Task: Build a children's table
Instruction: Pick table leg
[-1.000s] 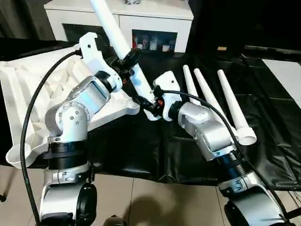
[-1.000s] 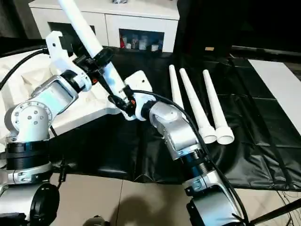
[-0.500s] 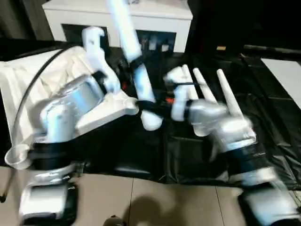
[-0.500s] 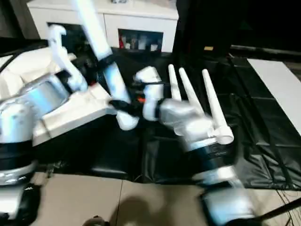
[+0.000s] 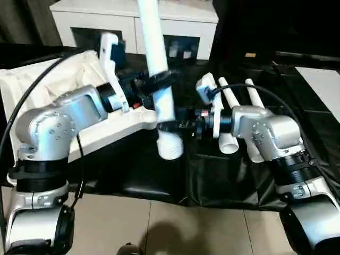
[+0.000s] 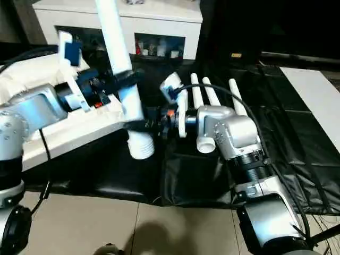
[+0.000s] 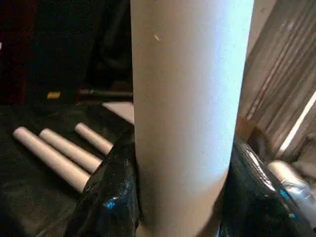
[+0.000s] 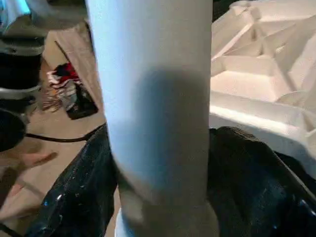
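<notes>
Left eye view: the left end effector [image 5: 159, 84] grips a white leg [image 5: 157, 64] held nearly upright, wide end down. The right end effector [image 5: 171, 126] clamps the same leg lower, just above its flared end. The ribbed white top [image 5: 125, 119] lies just beside and behind both end effectors. Three more legs [image 5: 227, 101] lie on the black sheet [image 5: 297, 106] behind the right end effector.

Right eye view: the same scene, with a cabinet [image 6: 159, 21] farther back.

Left wrist view: black fingers [image 7: 111, 192] press on either side of the leg.

Right wrist view: fingers [image 8: 79, 182] close round the leg; the top sits just beyond.
</notes>
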Motion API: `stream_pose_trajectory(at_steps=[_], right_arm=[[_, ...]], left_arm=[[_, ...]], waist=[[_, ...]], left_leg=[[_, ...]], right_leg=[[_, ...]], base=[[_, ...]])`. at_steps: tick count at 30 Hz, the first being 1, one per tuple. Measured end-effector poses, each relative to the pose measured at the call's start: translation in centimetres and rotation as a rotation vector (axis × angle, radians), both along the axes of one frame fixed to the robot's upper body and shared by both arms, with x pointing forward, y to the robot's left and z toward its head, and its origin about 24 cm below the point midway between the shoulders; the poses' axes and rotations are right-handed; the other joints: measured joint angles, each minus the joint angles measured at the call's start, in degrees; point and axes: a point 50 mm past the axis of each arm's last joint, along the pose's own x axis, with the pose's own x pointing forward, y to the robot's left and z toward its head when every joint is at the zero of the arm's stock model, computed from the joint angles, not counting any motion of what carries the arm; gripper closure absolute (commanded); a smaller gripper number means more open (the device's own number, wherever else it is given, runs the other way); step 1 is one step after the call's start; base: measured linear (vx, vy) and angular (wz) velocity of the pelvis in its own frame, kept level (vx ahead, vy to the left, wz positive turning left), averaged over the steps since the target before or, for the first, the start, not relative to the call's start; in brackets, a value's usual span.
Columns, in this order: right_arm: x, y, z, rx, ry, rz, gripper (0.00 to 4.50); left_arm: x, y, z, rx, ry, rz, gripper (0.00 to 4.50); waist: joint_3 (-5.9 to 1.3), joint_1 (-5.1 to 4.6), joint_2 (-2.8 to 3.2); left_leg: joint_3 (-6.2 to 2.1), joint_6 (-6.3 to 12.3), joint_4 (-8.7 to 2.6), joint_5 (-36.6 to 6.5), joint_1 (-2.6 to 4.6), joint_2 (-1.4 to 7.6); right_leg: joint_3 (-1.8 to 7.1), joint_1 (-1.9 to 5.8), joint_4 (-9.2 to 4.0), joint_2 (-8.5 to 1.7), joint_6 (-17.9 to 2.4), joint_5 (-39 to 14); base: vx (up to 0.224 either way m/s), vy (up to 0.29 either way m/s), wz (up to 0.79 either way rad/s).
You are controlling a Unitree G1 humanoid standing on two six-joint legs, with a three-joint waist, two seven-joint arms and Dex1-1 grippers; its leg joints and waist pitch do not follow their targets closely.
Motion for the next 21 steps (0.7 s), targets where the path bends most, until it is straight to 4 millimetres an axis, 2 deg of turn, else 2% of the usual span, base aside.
stream_pose_trajectory(at_steps=[4,5,14,21], right_arm=[[-0.25,0.13,0.03,0.015,0.025,0.030,1.33],[-0.34,0.19,0.10,0.019,0.031,0.040,1.51],[-0.69,0.38,0.32,0.032,0.061,0.075,2.11],[-0.84,0.56,0.61,0.034,0.046,0.083,2.20]], left_arm=[[-0.12,0.15,0.26,-0.078,0.012,-0.024,2.67],[-0.19,0.21,0.34,-0.093,0.014,-0.033,2.67],[-0.28,0.34,0.36,-0.102,0.024,-0.042,2.68],[-0.29,0.38,0.36,-0.101,0.026,-0.042,2.68]], waist=[[-0.01,0.23,-0.01],[-0.01,0.25,-0.01],[-0.01,0.31,-0.02],[-0.01,0.31,-0.02]], left_leg=[[0.02,0.00,0.00,0.0,-0.02,0.00],[0.02,0.00,0.00,0.0,-0.02,0.00],[0.00,0.00,0.00,0.0,-0.01,0.00],[0.00,0.00,0.00,0.0,-0.01,0.00]], right_leg=[[0.00,0.00,-0.02,-0.01,0.0,0.0],[0.00,0.00,-0.02,-0.01,0.0,0.0],[0.00,0.00,-0.01,0.00,0.3,-0.2],[0.00,0.00,-0.01,0.00,0.3,-0.2]], base=[[0.000,0.000,0.00],[0.000,0.000,0.00],[0.000,0.000,0.00],[0.000,0.000,0.00]])
